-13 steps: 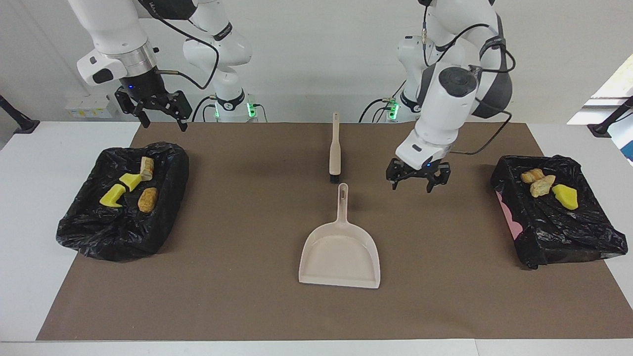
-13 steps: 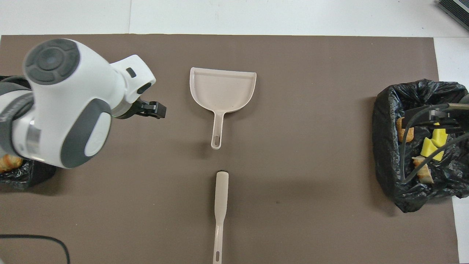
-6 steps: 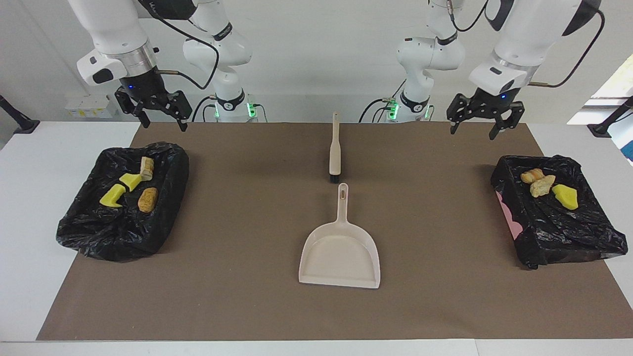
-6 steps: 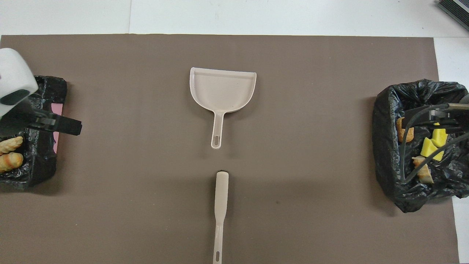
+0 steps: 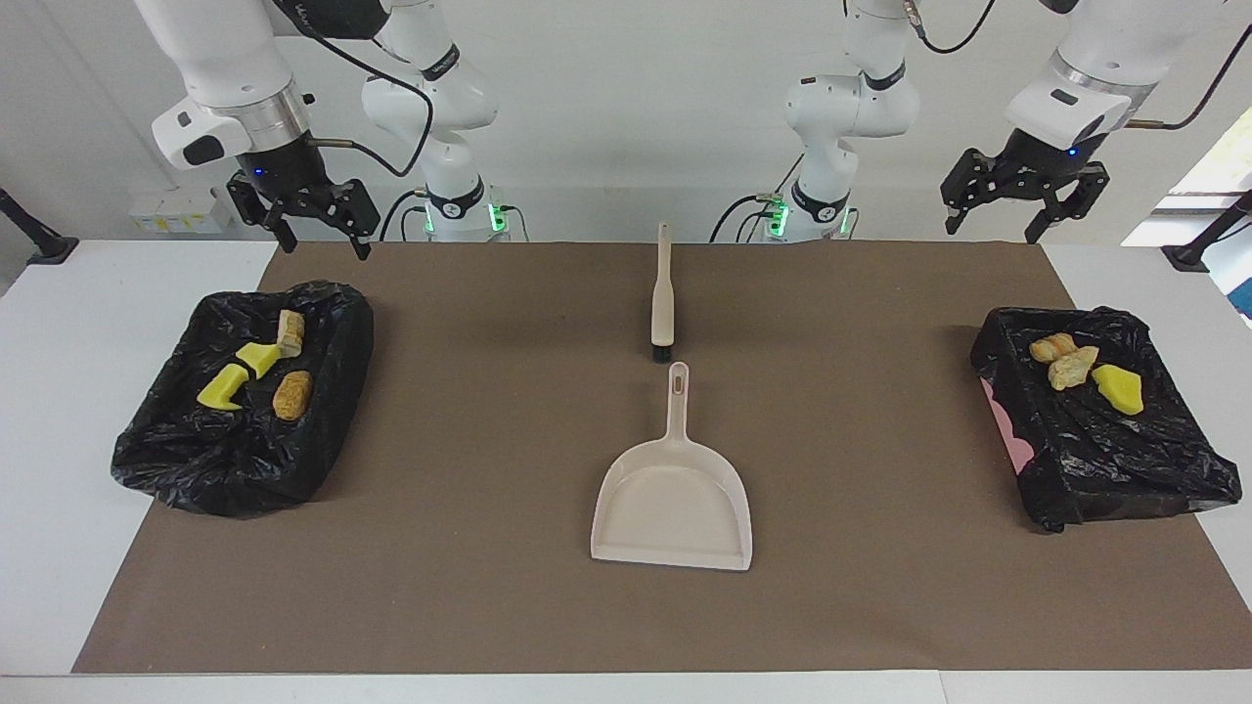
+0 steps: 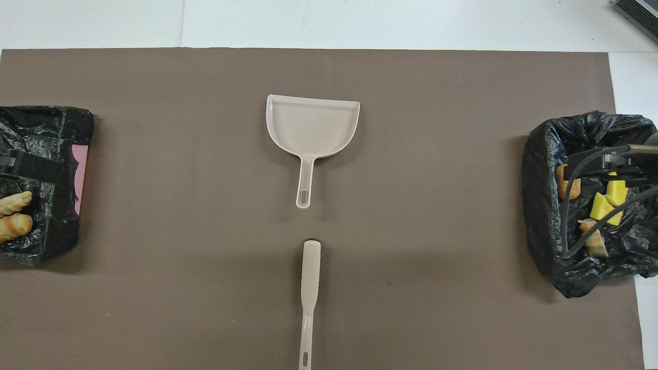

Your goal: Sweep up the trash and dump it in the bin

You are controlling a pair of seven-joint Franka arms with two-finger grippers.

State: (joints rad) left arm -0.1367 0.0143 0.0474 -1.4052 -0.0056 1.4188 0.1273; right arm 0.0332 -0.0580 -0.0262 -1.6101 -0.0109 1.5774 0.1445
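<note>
Now the trash sits in two black-lined bins: four scraps (image 5: 256, 374) in the bin (image 5: 245, 401) under my right gripper (image 5: 311, 223), three (image 5: 1084, 372) in the bin (image 5: 1100, 420) under my left gripper (image 5: 1024, 200). Both grippers hang open, empty. One dustpan (image 5: 673, 499), one brush (image 5: 663, 293) on the brown mat (image 5: 489, 440); white wall
</note>
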